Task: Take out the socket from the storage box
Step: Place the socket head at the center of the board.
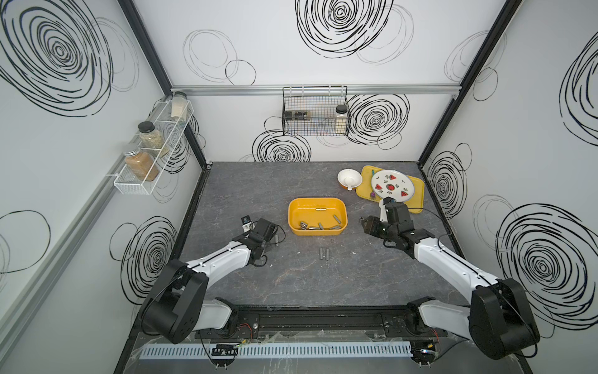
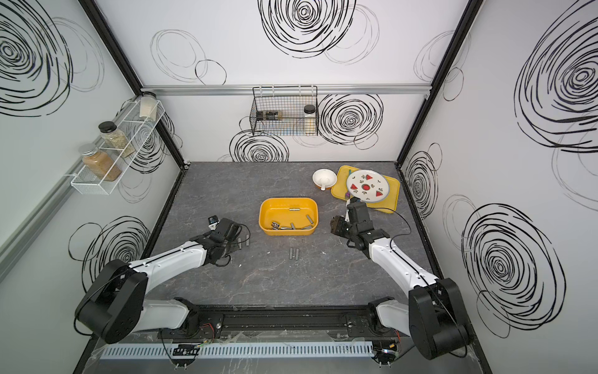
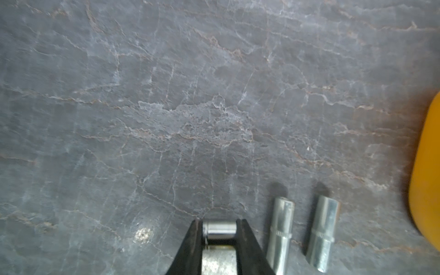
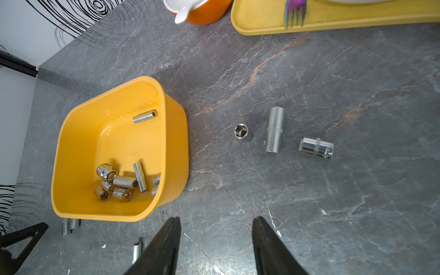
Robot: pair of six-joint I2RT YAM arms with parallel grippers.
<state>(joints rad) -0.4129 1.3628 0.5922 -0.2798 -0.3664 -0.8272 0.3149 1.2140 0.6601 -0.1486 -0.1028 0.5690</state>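
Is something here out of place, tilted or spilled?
Nothing is spilled or damaged. One small oddity: of three sockets on the table beside the storage box, the short socket stands on its end, opening up, while the long socket and the knurled socket lie flat.

Even, diffuse light from above fills the white-walled cell in both top views, leaving only faint, soft-edged shadows on the grey counter (image 1: 291, 285). The wide lens splays the black frame posts (image 1: 144, 42) outward toward the corners. In the left wrist view the focus is soft throughout: the storage box (image 3: 428, 178) is an orange smear at the frame's edge, two loose sockets (image 3: 279, 233) throw short, dark shadows, and a pale glare spot (image 3: 142, 234) sits on the stone. The right wrist view is crisp: chrome sockets (image 4: 123, 182) inside the box glint with hard highlights, and the box lays a dark shadow on the counter along its wall.
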